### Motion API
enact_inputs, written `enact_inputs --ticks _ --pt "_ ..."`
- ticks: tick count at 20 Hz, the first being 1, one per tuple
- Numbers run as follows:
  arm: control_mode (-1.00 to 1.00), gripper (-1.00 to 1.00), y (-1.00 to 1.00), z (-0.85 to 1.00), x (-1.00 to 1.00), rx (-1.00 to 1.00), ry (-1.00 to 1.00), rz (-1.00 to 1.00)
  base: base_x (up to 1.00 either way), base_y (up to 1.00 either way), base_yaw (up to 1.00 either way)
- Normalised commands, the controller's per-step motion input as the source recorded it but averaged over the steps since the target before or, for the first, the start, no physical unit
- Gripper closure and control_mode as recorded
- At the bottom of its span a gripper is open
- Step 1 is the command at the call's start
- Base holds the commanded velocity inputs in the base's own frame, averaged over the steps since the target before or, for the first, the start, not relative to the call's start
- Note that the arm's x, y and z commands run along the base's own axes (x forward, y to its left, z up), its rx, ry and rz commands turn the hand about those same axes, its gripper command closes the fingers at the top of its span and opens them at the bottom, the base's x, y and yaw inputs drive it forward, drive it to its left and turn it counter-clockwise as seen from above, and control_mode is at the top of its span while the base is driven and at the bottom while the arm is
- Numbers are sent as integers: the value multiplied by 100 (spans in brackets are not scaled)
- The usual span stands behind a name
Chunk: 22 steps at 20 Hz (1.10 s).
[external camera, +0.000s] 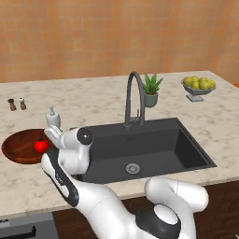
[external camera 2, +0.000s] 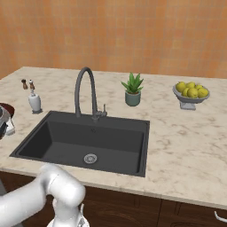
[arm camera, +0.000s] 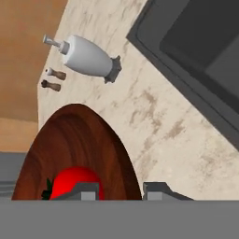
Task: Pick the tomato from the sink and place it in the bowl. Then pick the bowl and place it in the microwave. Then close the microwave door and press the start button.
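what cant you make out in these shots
- Gripper: in the left base view the white arm hides the jaws.
- Bowl: cut by the left edge in the right base view.
- Shakers: too small to read in the left base view.
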Motion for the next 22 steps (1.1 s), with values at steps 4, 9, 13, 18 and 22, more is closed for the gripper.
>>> enact_inputs --ticks 4,9,13,18,22 --pt "-100 100 -64 83 -46 0 2 -28 0 0 0" --pt "-100 100 -69 91 -48 0 3 -25 0 0 0" --pt "-100 100 -75 93 -53 0 0 -21 0 0 0" --pt "-100 100 -87 81 -53 3 0 -18 0 0 0" --pt "-100 100 -94 74 -55 4 0 -16 0 0 0"
